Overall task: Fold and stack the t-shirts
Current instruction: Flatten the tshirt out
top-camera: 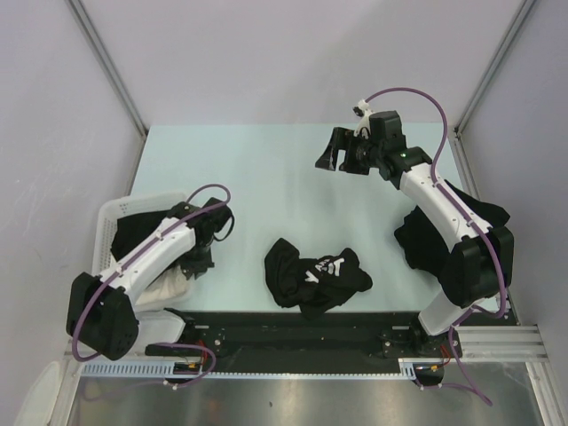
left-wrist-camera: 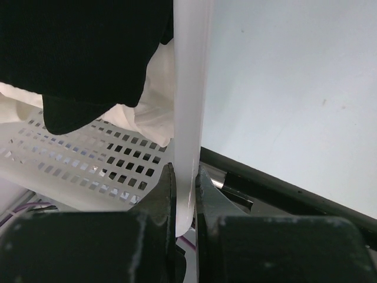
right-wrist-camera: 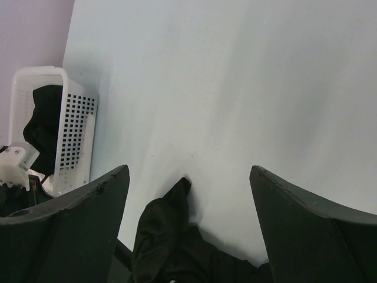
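Field notes:

- A white lattice basket (top-camera: 104,226) is seen at the left edge of the table, toward the near corner.
- Its side walls are pierced with small square holes, and the rim is solid and smooth.
- A white cloth (left-wrist-camera: 154,112) is bunched inside the basket and pressed against one wall below the rim.
- The table (top-camera: 266,177) is topped with a pale blue-green sheet, faintly speckled in the close views.
- A black base plate (top-camera: 293,335) is laid along the table's near edge, and a silver slotted rail (top-camera: 497,339) runs along its near side.
- A brushed metal surface (top-camera: 311,399) is seen below the plate.
- Plain grey walls (top-camera: 293,53) are set around the table and framed by slanting metal posts (top-camera: 105,62).
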Robot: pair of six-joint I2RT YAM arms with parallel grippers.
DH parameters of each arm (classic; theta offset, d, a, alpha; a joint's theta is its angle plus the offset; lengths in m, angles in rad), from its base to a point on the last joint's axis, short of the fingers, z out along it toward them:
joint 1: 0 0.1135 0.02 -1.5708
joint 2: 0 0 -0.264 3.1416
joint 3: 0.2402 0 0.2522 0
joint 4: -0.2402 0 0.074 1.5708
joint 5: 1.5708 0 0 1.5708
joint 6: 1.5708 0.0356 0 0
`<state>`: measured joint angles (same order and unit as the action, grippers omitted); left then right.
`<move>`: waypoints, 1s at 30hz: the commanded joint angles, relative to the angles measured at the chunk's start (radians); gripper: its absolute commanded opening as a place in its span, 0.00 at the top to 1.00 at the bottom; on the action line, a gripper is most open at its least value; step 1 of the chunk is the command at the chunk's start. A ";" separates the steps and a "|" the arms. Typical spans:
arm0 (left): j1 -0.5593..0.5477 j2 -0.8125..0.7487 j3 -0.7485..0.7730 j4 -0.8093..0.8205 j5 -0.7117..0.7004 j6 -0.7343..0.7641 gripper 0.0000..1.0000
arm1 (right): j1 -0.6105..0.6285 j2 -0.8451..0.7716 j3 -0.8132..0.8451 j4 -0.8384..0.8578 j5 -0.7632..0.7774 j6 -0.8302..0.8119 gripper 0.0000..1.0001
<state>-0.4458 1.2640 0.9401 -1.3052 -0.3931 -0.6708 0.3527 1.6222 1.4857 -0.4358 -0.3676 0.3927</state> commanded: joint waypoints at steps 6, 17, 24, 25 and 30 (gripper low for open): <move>0.081 -0.020 0.005 -0.058 -0.052 0.004 0.93 | -0.015 -0.008 -0.004 0.020 -0.010 0.001 0.11; 0.133 -0.005 -0.001 -0.008 -0.015 0.008 0.89 | -0.018 0.001 -0.004 0.022 -0.014 0.002 0.11; 0.133 0.009 0.029 0.032 -0.038 0.019 0.54 | -0.018 0.007 -0.004 0.020 -0.014 -0.002 0.11; 0.133 0.009 0.034 0.038 -0.046 0.017 0.48 | -0.018 0.005 -0.004 0.019 -0.013 -0.003 0.11; 0.133 0.017 0.066 0.052 -0.099 -0.001 0.31 | -0.017 -0.010 -0.002 0.019 0.005 -0.015 0.10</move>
<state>-0.3206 1.2766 0.9485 -1.2758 -0.4278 -0.6540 0.3382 1.6268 1.4849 -0.4358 -0.3717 0.3916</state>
